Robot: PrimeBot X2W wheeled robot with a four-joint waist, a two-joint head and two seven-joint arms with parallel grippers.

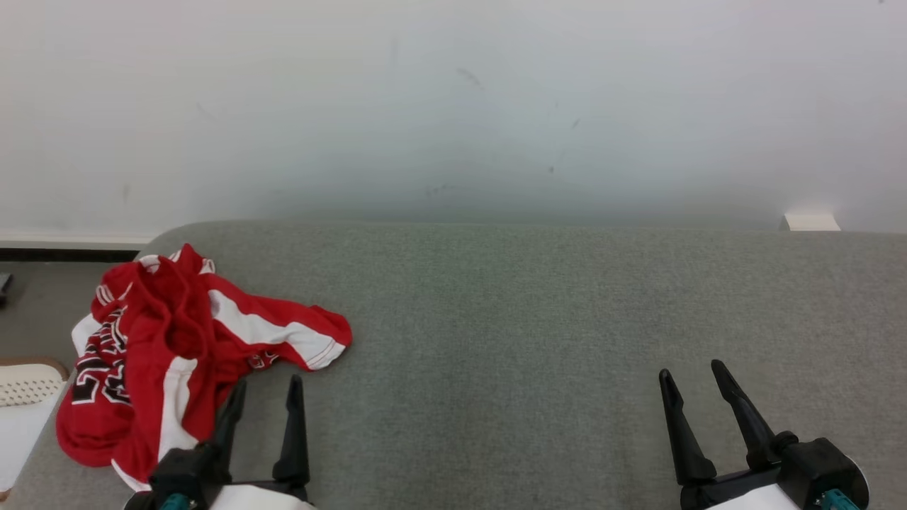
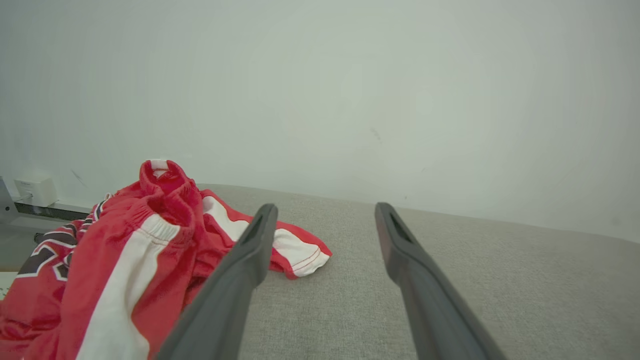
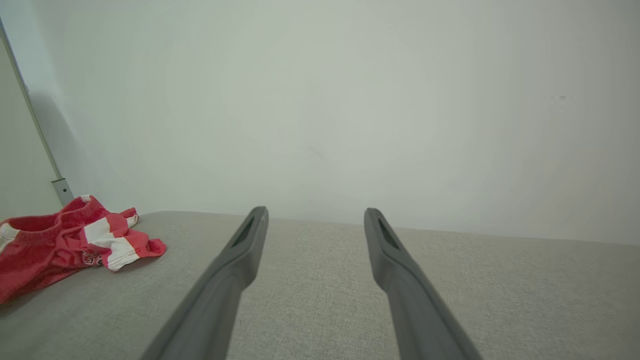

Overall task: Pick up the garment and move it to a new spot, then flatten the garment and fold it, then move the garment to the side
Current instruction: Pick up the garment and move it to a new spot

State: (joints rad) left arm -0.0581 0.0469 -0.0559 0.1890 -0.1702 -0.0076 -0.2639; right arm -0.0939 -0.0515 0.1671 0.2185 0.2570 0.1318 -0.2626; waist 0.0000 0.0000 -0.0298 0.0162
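Observation:
A crumpled red garment (image 1: pixel 166 347) with white stripes and dark lettering lies bunched at the left end of the grey fabric surface (image 1: pixel 531 319), near its rounded corner. My left gripper (image 1: pixel 267 382) stands open at the lower left, one finger over the garment's near edge, nothing between its jaws. In the left wrist view the garment (image 2: pixel 125 250) lies to the left of the open left gripper (image 2: pixel 325 207). My right gripper (image 1: pixel 691 368) is open at the lower right, far from the garment. Far left in the right wrist view is the garment (image 3: pixel 65 240), with the right gripper (image 3: pixel 315 210) open over bare fabric.
A pale wall (image 1: pixel 453 106) rises right behind the grey surface. A small white block (image 1: pixel 811 222) sits at the back right edge. At the far left, below the surface's edge, are the floor and a white perforated object (image 1: pixel 25 389).

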